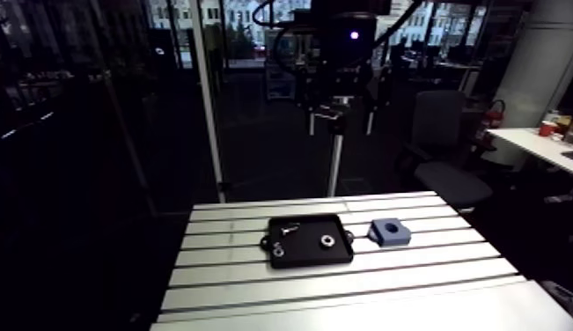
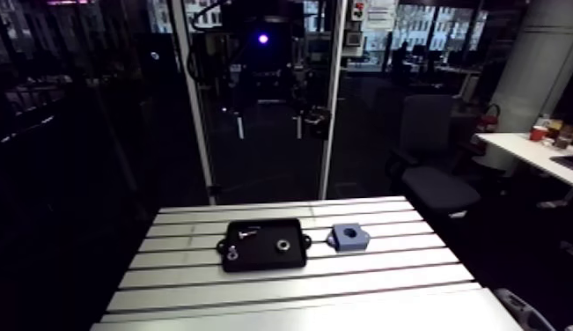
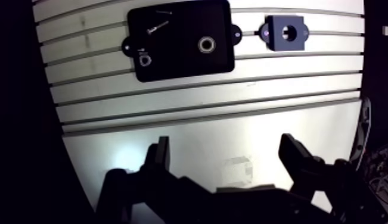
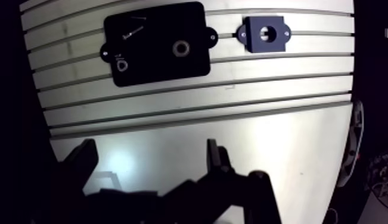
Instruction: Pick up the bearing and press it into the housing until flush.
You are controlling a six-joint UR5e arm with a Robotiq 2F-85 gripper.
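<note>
The hand (image 3: 226, 159) hangs high above the slotted desk (image 1: 342, 290). Its two dark fingers (image 3: 161, 156) are spread wide, with nothing between them but bare desk surface below.

In the wrist view the work lies well ahead of the hand. In the arm view a black tray (image 1: 339, 255) sits mid-desk. The bearing (image 1: 326, 239), a small metal ring with a dark hole, lies flat in the tray at about three o'clock from the tray's centre. A screw (image 1: 290, 229) lies at roughly ten o'clock from that centre, and a second small ring (image 1: 278, 251) at about eight o'clock, near the tray's corner.

The housing (image 1: 389, 231), a blue block with a round bore facing up, stands on the desk at three o'clock from the tray, just beside it and not touching. Its bore is open, and the bearing is well apart from it.
</note>
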